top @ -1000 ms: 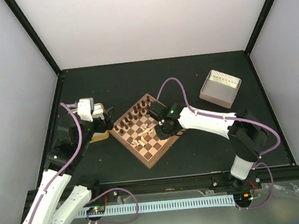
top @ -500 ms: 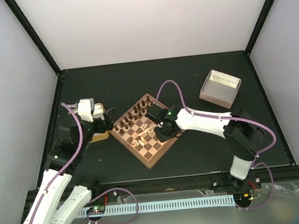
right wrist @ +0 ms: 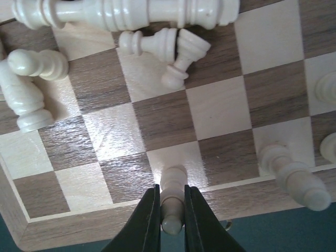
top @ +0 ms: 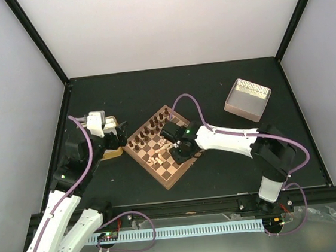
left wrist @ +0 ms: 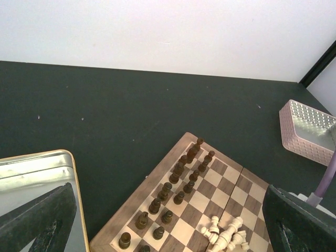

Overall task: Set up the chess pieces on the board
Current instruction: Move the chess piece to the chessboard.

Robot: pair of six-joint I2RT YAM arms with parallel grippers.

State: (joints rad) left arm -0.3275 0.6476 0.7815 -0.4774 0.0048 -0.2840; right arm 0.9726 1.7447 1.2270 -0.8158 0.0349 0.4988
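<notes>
The board (top: 171, 182) lies turned diagonally in the middle of the table. Dark brown pieces (top: 147, 132) stand in two rows along its far-left side and also show in the left wrist view (left wrist: 178, 184). A heap of fallen cream pieces (top: 159, 157) lies mid-board, seen close in the right wrist view (right wrist: 126, 13). My right gripper (right wrist: 171, 210) is shut on an upright cream piece (right wrist: 172, 189) standing on a light square in the board's edge row. A few cream pieces (right wrist: 294, 176) stand to its right. My left gripper (left wrist: 168, 210) is open and empty, hovering left of the board.
A yellowish metal tray (left wrist: 37, 168) lies under my left gripper, left of the board (left wrist: 231, 178). A pinkish bin (top: 247, 99) stands at the back right and also shows in the left wrist view (left wrist: 310, 131). Black frame posts edge the dark table.
My right gripper has moved left along the board's edge row with the cream piece in it. The left arm has not moved.
</notes>
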